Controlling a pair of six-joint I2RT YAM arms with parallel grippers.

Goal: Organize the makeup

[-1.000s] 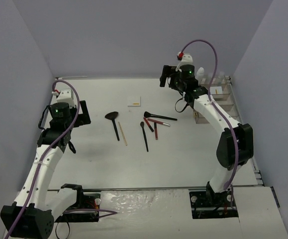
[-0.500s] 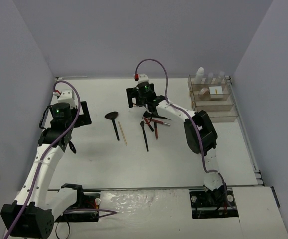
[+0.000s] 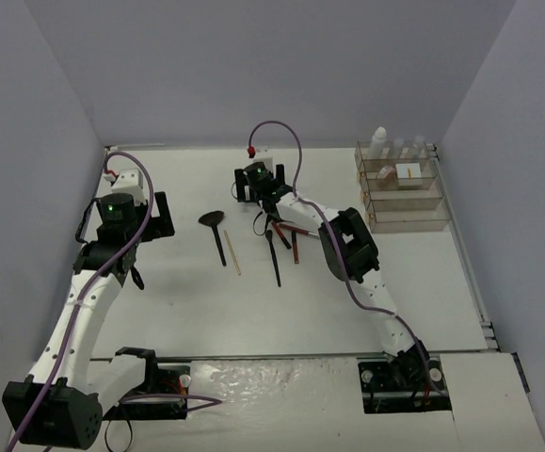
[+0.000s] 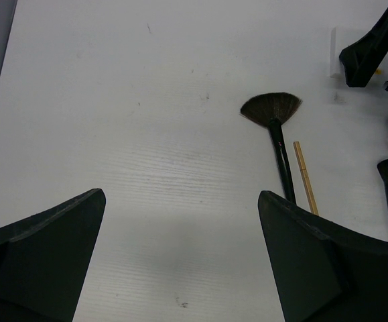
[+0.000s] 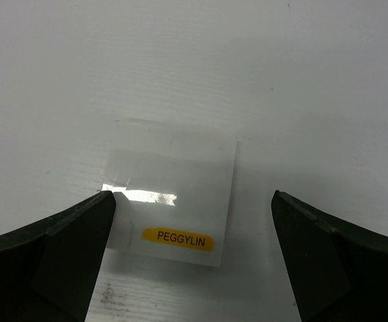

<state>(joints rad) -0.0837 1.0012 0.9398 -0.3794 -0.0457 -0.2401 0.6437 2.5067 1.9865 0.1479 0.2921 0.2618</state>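
Two grippers: both spread wide, neither holding anything.
Right gripper (image 5: 194, 196): hovers over the white pad packet (image 5: 177, 178), which lies flat on the table (image 5: 180, 67) under the gap, nearer one finger than the other; likely lined up for a grasp from above.
Packet heading: roughly square, so no real long axis; its yellow label (image 5: 178, 239) runs finger to finger, slightly skewed.
Left gripper (image 4: 180, 194): parked with nothing between its fingers, probably keeping out of the other arm's way.
Fan brush (image 4: 279, 144): ahead, towards one finger; long axis runs away from the gripper, bristles at the far end.
Tan pencil (image 4: 305, 178): just beside the handle, nearly parallel.
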